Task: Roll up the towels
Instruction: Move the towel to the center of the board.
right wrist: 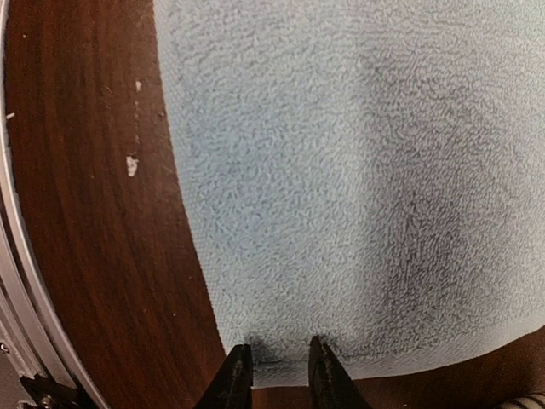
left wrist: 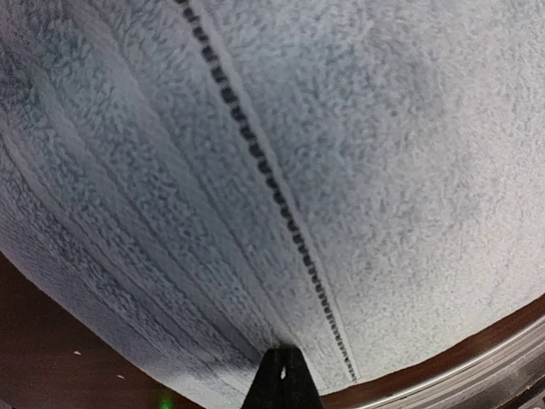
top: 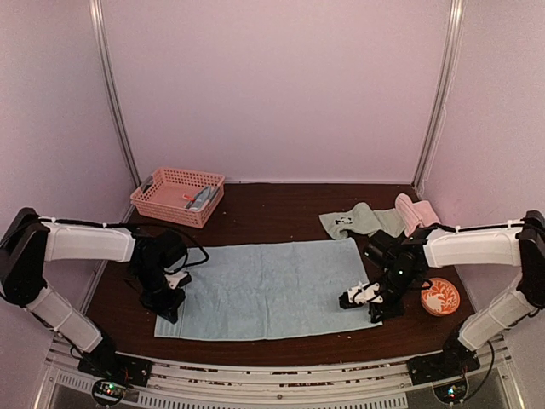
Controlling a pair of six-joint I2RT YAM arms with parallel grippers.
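Top external shows the light blue towel [top: 272, 285] spread flat on the table [top: 272, 217] — both near corners are being taken, likely so the roll starts evenly. Left gripper [left wrist: 285, 379] pinches the hem tight; right gripper [right wrist: 277, 375] stands narrow, astride the edge.

The top external view sits high above the near edge of the tabletop [top: 272, 213], looking down and forward as far as the back wall [top: 272, 85]. Each wrist view looks down past its own gripper from very near the light blue towel [top: 272, 290]: the left gripper [left wrist: 283, 379] at its near-left corner, the right gripper [right wrist: 274, 368] at its near-right edge. All three views share that towel.
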